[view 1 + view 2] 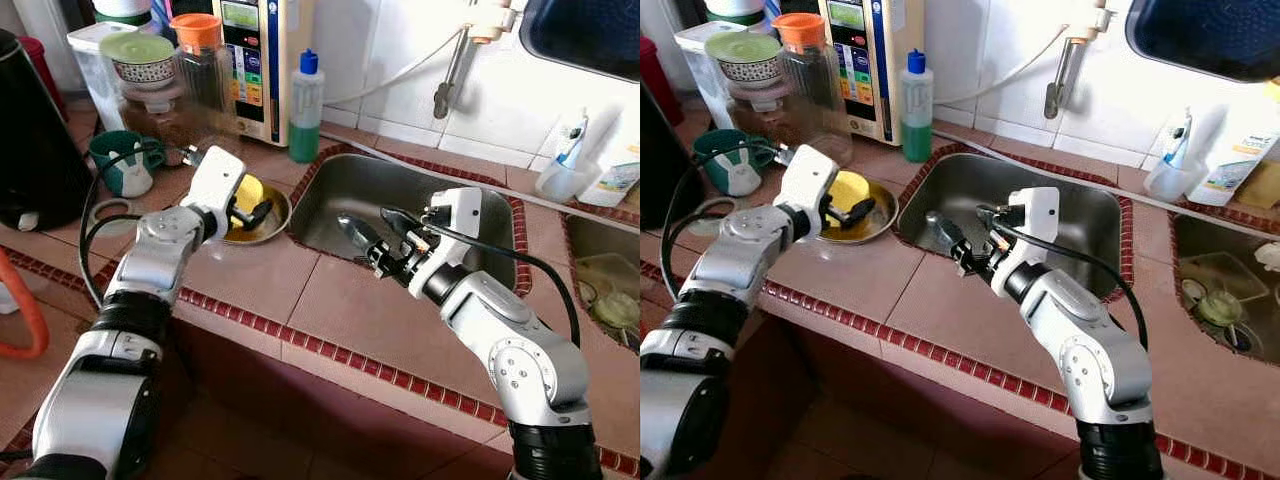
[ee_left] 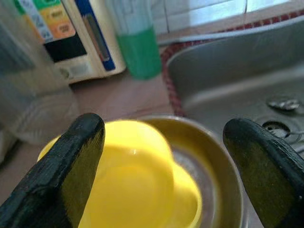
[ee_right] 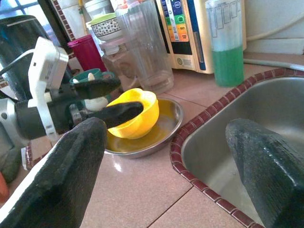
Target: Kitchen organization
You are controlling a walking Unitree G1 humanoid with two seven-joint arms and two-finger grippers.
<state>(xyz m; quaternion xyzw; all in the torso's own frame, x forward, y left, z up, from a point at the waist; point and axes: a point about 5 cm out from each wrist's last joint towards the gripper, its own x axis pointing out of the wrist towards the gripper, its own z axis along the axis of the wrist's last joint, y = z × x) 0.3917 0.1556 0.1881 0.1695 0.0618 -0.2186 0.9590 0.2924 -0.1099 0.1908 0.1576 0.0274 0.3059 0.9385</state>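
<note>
Pinkish-tan tiles edged with a red mosaic strip cover our bench [image 1: 330, 300], which has a steel sink [image 1: 330, 195] sunk into it below a white tiled wall. Just left of the sink sits a shallow metal dish [image 3: 164, 126], and in it lies a bright yellow plastic bowl [image 3: 137, 111], glossy, tipped on its side with its outer wall facing the sink. Our left gripper [image 3: 111, 99] reaches over the dish with its jaws partly open, one black finger above the bowl's rim and the other outside the bowl, on its sink side; whether they press on it we cannot tell. Our right gripper [image 1: 362, 238] hovers at the sink's near left corner, jaws spread wide and holding nothing. Behind the dish stand a clear glass jar with an orange lid [image 1: 200, 60], a bottle of green liquid with a blue cap [image 1: 305, 105], and a cream-coloured appliance [image 1: 262, 55] with coloured buttons whose lettering is too small to read. A green mug [image 1: 122, 162] sits further left, beside a black kettle [image 1: 35, 130].
</note>
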